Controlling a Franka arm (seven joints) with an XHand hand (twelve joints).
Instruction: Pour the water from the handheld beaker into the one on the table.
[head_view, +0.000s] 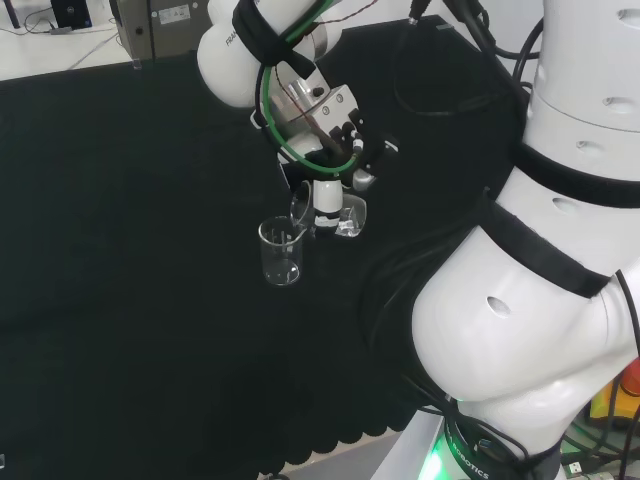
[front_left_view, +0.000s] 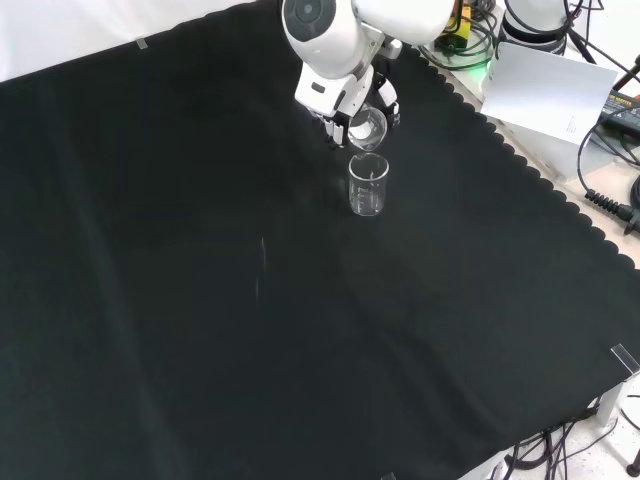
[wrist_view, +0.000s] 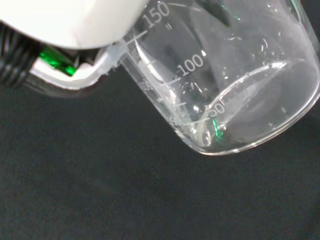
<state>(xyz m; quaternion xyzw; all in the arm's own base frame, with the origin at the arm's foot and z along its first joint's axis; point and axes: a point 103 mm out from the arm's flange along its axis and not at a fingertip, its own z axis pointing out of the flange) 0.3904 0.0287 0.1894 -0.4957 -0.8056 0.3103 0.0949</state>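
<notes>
**Over the black cloth: a tilted beaker held above a standing one**

Just below the hand (head_view: 325, 195), in the head view, a clear glass beaker (head_view: 281, 251) stands upright on the black-covered surface (head_view: 130, 280). The hand, black and white, hangs from the white arm (head_view: 540, 290) and has its fingers curled round a second clear beaker, the handheld beaker (head_view: 303, 207), which is tipped over with its mouth toward the standing one. The lip of the tilted vessel sits just above the rim of the upright one, very near it; whether the two touch cannot be told.

From the front view, the hand (front_left_view: 345, 105) comes in at the top beneath a white link with a round grey cap. The handheld beaker (front_left_view: 367, 128) leans downward from the fingers, and the standing beaker (front_left_view: 368, 185) is directly beneath it on the surface (front_left_view: 200, 300).

Close up, from the wrist view, the handheld beaker (wrist_view: 225, 80) lies steeply tilted against the dark cloth, printed graduation marks running up its wall. A small amount of clear water pools along its lower side. A blurred white part of the hand (wrist_view: 75, 20) sits beside the glass.
</notes>
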